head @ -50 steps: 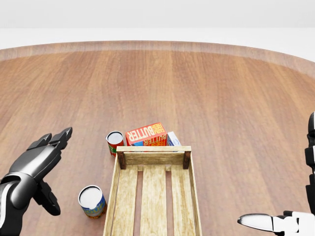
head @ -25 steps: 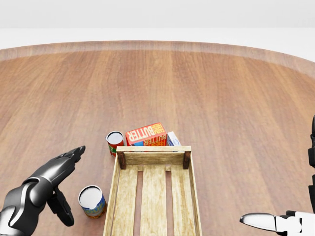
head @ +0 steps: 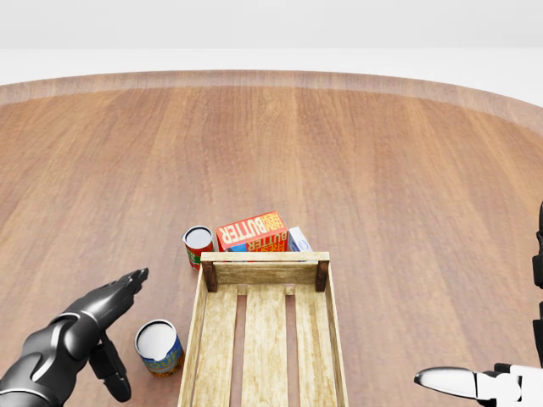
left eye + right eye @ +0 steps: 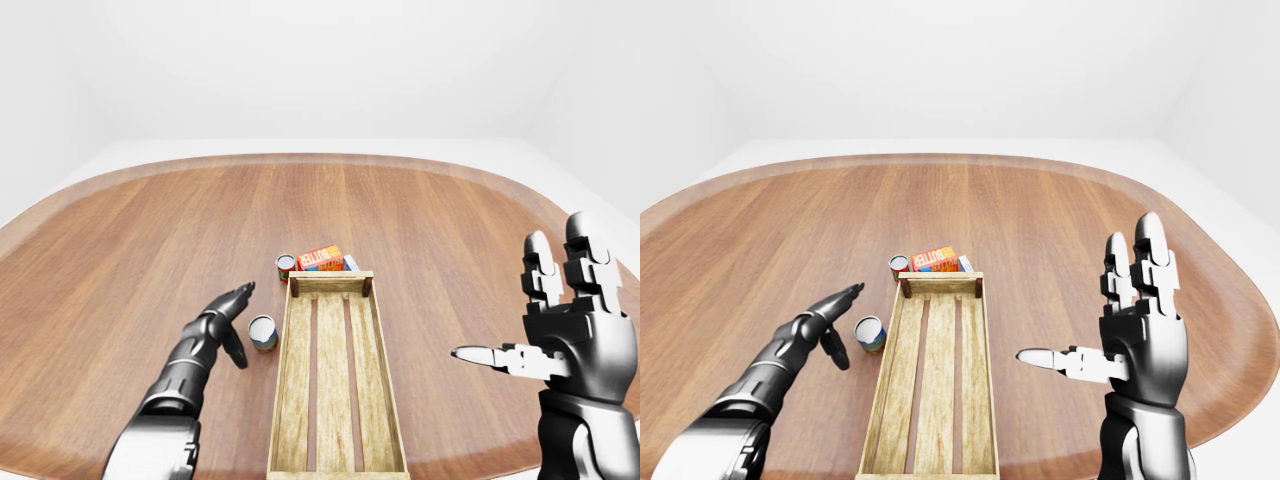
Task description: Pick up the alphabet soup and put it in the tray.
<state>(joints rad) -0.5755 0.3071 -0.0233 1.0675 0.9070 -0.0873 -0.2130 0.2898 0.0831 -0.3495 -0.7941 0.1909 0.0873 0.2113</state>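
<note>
just left of the slatted wooden tray (image 3: 193, 339) on the bench stands the blue-labelled silver-topped soup can (image 3: 159, 347); your left hand (image 3: 97, 318) sits beside it, fingers wide. wrap them around its middle before lifting.

Left robot hand (image 3: 100, 315) open, extended; right robot hand (image 4: 1140, 335) open, raised.
</note>
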